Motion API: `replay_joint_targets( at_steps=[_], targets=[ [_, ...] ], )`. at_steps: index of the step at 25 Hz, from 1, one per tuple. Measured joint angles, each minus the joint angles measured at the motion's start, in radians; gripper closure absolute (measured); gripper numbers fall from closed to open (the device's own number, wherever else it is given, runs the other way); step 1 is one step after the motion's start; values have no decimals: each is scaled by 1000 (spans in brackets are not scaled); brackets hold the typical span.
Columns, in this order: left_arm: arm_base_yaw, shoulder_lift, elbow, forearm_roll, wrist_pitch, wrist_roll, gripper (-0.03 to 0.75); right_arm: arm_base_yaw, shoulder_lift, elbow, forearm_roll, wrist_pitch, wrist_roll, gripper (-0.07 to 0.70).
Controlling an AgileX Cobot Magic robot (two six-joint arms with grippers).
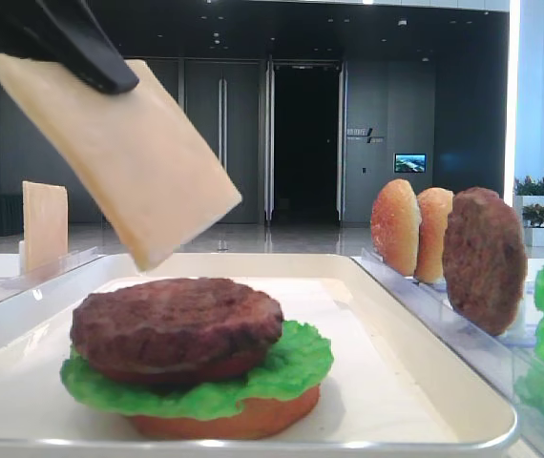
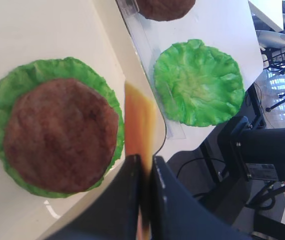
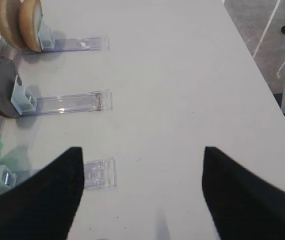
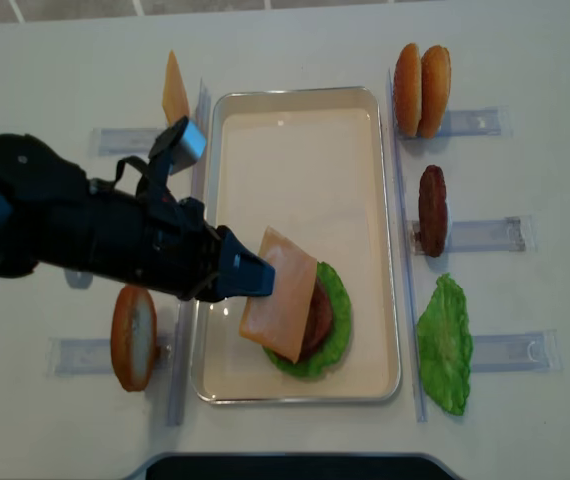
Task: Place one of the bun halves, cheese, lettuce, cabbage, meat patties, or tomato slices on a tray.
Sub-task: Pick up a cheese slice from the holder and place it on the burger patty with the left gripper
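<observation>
A pale yellow cheese slice point(image 4: 280, 292) hangs tilted over the white tray point(image 4: 295, 150), pinched at one edge by my left gripper point(image 4: 255, 278), which is shut on it. From the low side view the cheese point(image 1: 119, 157) hovers just above a stack: a brown meat patty point(image 1: 177, 324) on green lettuce point(image 1: 291, 367) on a bun half point(image 1: 224, 420). The left wrist view shows the cheese point(image 2: 140, 120) edge-on beside the patty point(image 2: 60, 135). My right gripper point(image 3: 141, 150) is open over bare table, holding nothing.
Clear racks flank the tray. On the right stand two bun halves point(image 4: 422, 90), an upright patty point(image 4: 432, 210) and a lettuce leaf point(image 4: 445, 345). On the left are another cheese slice point(image 4: 174, 95) and a bun half point(image 4: 133, 338).
</observation>
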Motion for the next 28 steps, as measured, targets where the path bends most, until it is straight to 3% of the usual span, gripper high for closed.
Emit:
replay_joint_targets(
  at_steps=[5,14,19,28],
  targets=[
    [0,15,28,-70,-14,122,694,0,0,0,0,0,0,128],
    [0,103,28,-125,-23,224,694,0,0,0,0,0,0,128],
    [0,141,28,-202,14,319,694,0,0,0,0,0,0,128],
    [0,179,28,-212,14,353,694,0,0,0,0,0,0,128]
  ],
)
